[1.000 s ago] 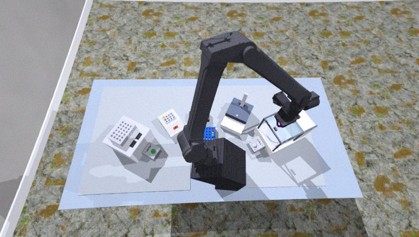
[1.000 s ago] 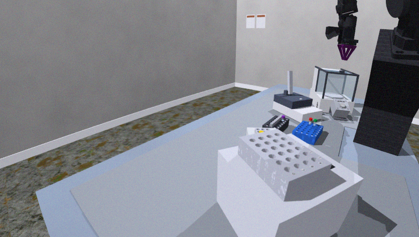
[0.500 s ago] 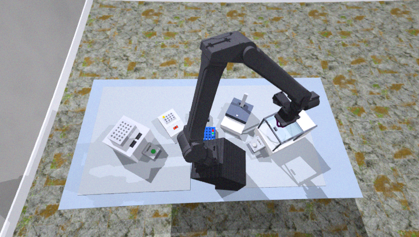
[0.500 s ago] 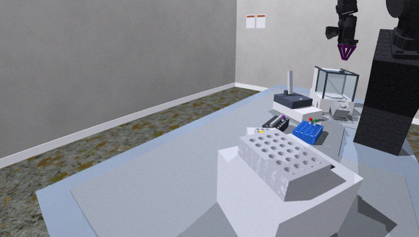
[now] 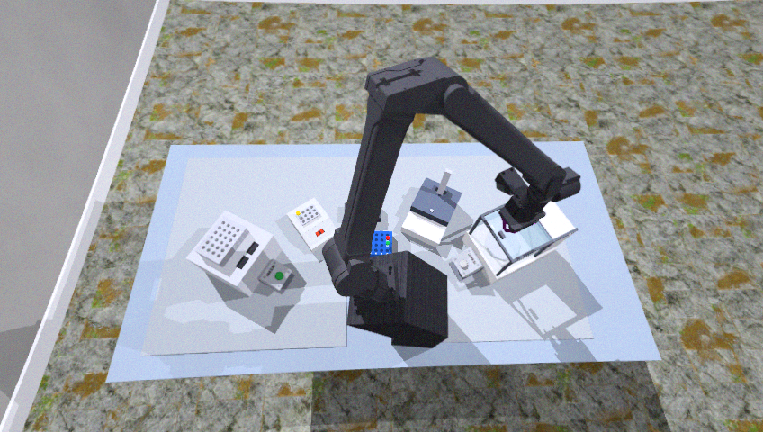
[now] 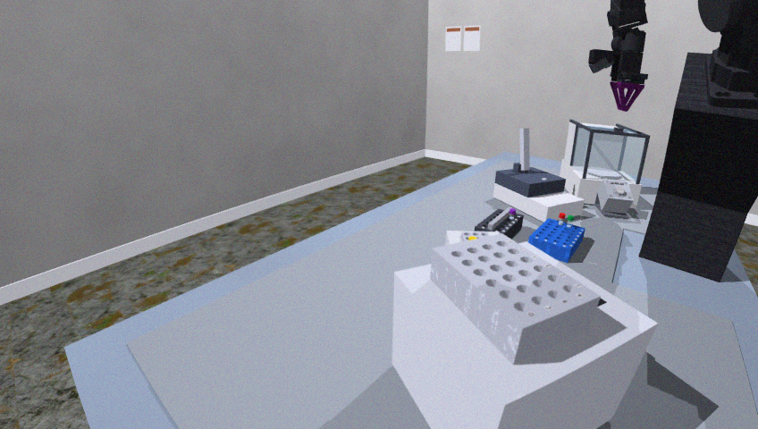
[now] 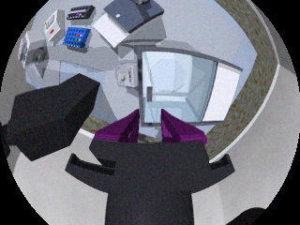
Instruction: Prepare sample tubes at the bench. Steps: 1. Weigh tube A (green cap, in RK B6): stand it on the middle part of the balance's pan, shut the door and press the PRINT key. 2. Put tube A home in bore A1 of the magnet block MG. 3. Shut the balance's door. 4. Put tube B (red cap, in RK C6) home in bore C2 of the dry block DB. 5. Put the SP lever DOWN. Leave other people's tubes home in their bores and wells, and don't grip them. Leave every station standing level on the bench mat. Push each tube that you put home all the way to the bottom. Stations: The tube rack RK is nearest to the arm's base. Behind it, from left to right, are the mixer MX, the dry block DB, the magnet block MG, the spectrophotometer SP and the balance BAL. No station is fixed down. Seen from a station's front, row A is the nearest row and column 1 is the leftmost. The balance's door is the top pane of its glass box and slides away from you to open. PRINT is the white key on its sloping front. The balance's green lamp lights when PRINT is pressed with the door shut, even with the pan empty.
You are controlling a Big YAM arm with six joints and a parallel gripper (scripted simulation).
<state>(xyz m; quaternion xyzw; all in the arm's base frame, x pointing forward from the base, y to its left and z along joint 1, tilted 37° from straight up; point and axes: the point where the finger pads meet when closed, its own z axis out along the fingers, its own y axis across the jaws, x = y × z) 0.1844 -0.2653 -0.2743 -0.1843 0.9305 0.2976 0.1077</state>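
Nearest my exterior camera, the pale mixer (image 5: 214,263) (image 6: 451,340) stands on the surface (image 5: 144,369) (image 6: 101,366). I see the pincer (image 5: 511,229) (image 6: 626,110) (image 7: 150,112) above the glass-topped balance (image 5: 559,216) (image 6: 579,186) (image 7: 222,94), fingertips slightly apart, nothing gripped. Green-capped tube A (image 5: 387,243) (image 6: 569,217) (image 7: 77,39) and red-capped tube B (image 5: 387,238) (image 6: 561,215) (image 7: 78,35) stand in the blue rack (image 5: 377,247) (image 6: 552,244) (image 7: 70,43), well apart from it.

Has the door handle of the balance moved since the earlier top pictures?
No; in the top view, the door handle keeps its place beside the balance's front frame.
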